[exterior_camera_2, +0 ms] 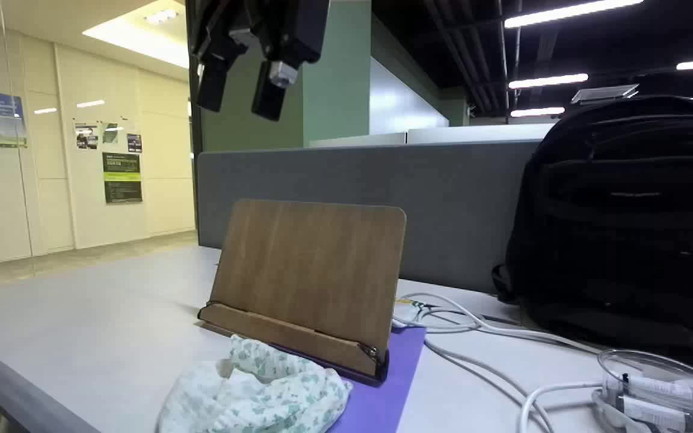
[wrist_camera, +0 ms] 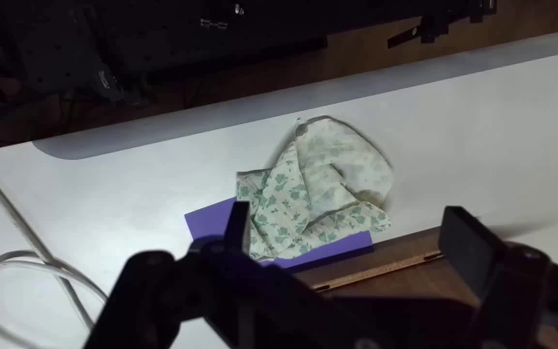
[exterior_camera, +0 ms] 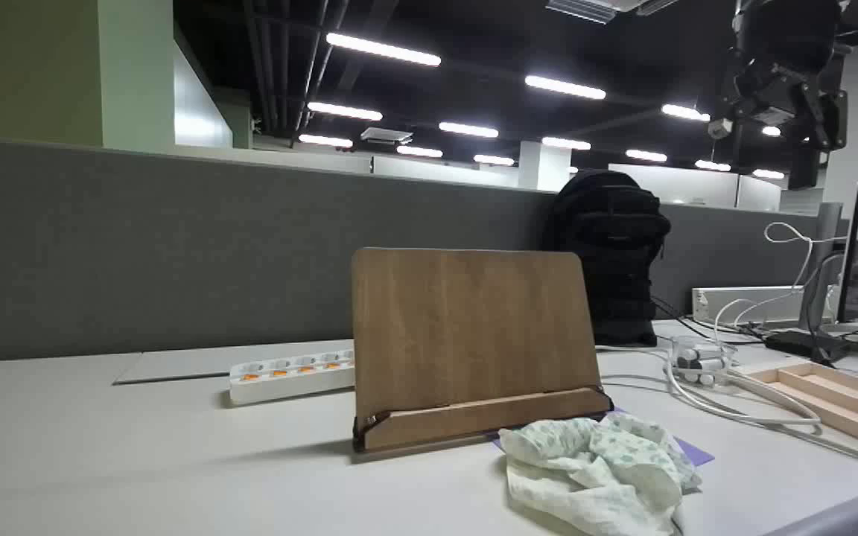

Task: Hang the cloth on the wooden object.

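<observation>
The cloth (exterior_camera: 600,469) is pale whitish-green with a green leaf pattern. It lies crumpled on the table in front of the board, partly on a purple sheet, and also shows in an exterior view (exterior_camera_2: 268,391) and the wrist view (wrist_camera: 308,189). The wooden object (exterior_camera: 474,327), a brown tilted board with a low ledge, stands upright behind the cloth; it also shows in an exterior view (exterior_camera_2: 313,258). In the wrist view its ledge and lower board (wrist_camera: 405,286) are partly hidden by the gripper. My gripper (exterior_camera_2: 239,102) is open and empty, high above the board and cloth.
The purple sheet (exterior_camera_2: 403,367) lies under the board's corner. A power strip (exterior_camera: 291,380) is behind the board. A black backpack (exterior_camera: 608,253), white cables (exterior_camera_2: 485,328), a glass dish with vials (exterior_camera_2: 653,391) and light wooden slats (exterior_camera: 839,402) stand beside it. A grey partition (exterior_camera: 250,246) runs behind.
</observation>
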